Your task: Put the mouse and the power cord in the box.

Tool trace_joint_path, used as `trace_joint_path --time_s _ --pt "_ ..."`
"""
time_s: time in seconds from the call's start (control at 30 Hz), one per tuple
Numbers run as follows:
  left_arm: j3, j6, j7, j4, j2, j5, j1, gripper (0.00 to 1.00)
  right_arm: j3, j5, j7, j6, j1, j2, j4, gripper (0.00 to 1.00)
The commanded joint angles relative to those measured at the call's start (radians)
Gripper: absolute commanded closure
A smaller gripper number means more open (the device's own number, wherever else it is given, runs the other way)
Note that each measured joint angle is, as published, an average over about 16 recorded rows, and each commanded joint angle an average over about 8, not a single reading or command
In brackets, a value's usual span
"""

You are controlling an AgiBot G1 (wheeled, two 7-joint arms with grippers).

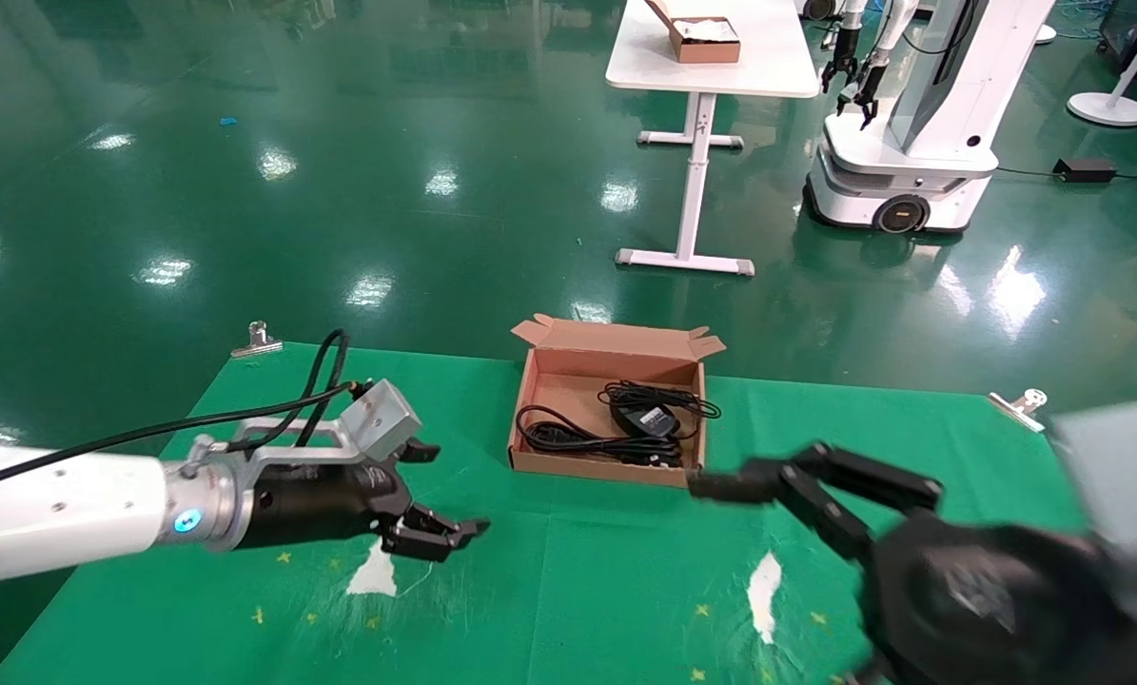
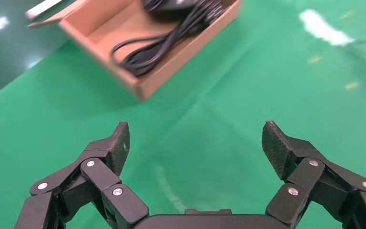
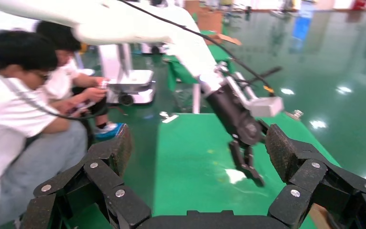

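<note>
The brown cardboard box sits at the middle of the green cloth with its flaps open on the far side. Inside it lie the black mouse with its thin looped cable and the thicker coiled power cord. My left gripper hovers open and empty over the cloth, left of the box. The left wrist view shows the left gripper with jaws wide apart, and beyond it the box with the power cord in it. My right gripper is open and empty, just right of the box's near corner.
Metal clips pin the cloth's far corners. White worn patches mark the cloth near me. Beyond stand a white table with a smaller box and another robot. Two people sit beside the table.
</note>
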Motion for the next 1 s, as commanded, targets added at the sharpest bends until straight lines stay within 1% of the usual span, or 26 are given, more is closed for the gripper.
trace_joint_path --time_s 0.03,1.0 --pt "-0.037 0.033 0.016 -0.024 -0.019 -0.041 0.025 0.00 0.021 0.027 0.009 -0.027 -0.018 0.023 0.029 0.00" --pt "-0.579 0.508 0.249 -0.365 -0.295 -0.643 0.384 0.00 0.023 0.034 0.010 -0.032 -0.021 0.028 0.034 0.00"
